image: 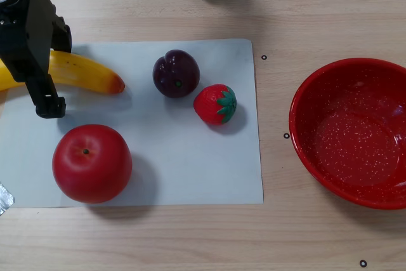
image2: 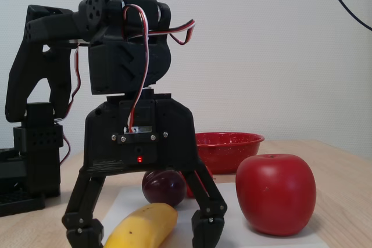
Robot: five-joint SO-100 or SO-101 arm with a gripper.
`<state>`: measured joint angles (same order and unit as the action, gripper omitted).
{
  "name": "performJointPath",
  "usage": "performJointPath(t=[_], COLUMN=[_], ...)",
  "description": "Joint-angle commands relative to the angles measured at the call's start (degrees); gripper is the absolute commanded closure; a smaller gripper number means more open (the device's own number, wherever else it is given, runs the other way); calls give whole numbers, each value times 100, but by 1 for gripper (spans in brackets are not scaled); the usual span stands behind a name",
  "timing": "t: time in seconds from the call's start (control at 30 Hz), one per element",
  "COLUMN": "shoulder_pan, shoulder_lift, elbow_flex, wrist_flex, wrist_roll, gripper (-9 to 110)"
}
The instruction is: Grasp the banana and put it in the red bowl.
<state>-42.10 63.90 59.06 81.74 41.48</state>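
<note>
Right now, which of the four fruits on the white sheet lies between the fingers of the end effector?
The banana: the open end effector straddles it, one finger on each side. The apple, plum and strawberry lie apart.

Arm bent fwd, wrist pointing down, fingers spread wide apart near table.

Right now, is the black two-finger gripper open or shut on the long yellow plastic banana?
Open: in the fixed view the gripper has one finger on each side of the banana, with gaps showing.

The arm is matte black plastic with blocky servo housings. Red, white and black cables loop over it. A small red light glows below silver screws above the gripper.
</note>
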Motion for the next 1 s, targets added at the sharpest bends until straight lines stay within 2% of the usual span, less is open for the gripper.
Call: performJointPath(t=[0.0, 0.2, 0.33, 0.57, 0.97], shoulder_pan=[-44, -70, -79, -79, 193], shoulder_lift=[299, 316, 343, 404, 809], elbow_flex=[-668, -694, -703, -984, -2021], wrist_flex=[-26, 18, 9, 264, 1582], wrist_roll=[114, 176, 193, -9, -378], gripper=[59, 76, 101, 101, 101])
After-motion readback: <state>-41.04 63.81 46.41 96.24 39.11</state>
